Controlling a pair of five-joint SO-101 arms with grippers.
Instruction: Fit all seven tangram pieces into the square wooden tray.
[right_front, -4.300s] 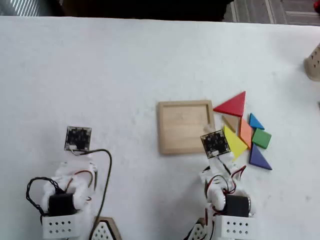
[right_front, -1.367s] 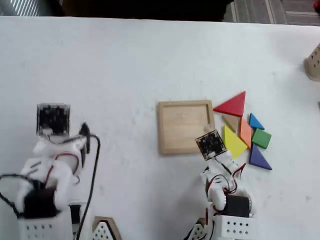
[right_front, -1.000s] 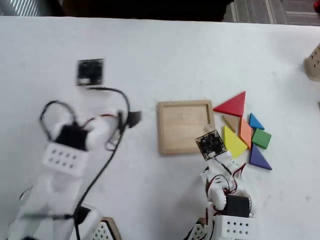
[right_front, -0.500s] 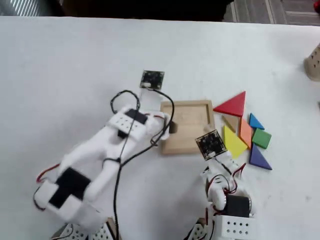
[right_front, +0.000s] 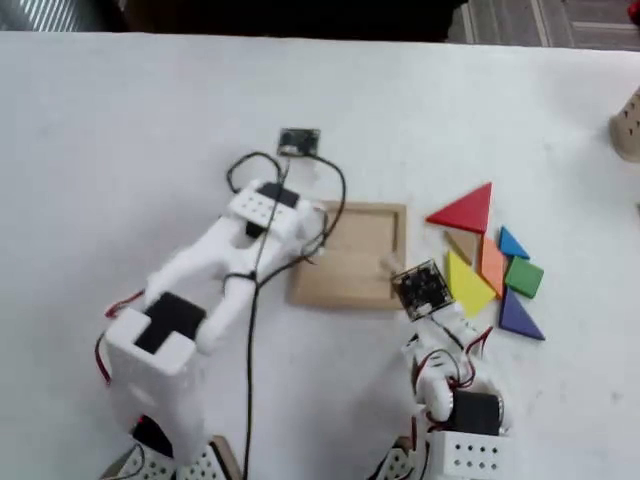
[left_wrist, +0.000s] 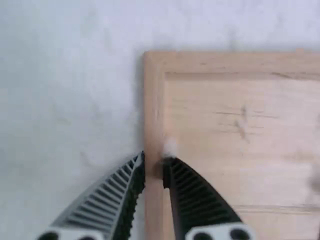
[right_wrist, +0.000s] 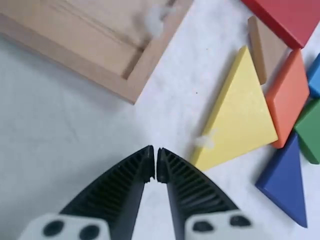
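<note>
tray (right_front: 360, 250) at centre of table (right_front: 150, 100), empty; all seven pieces (right_front: 489, 265) loose beside it, toward the right edge. left gripper (left_wrist: 153, 170): jaws apparently clamped on tray rim. right gripper (right_wrist: 155, 165): jaws together.

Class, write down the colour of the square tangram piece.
Green. The square piece shows best in the high view.
</note>
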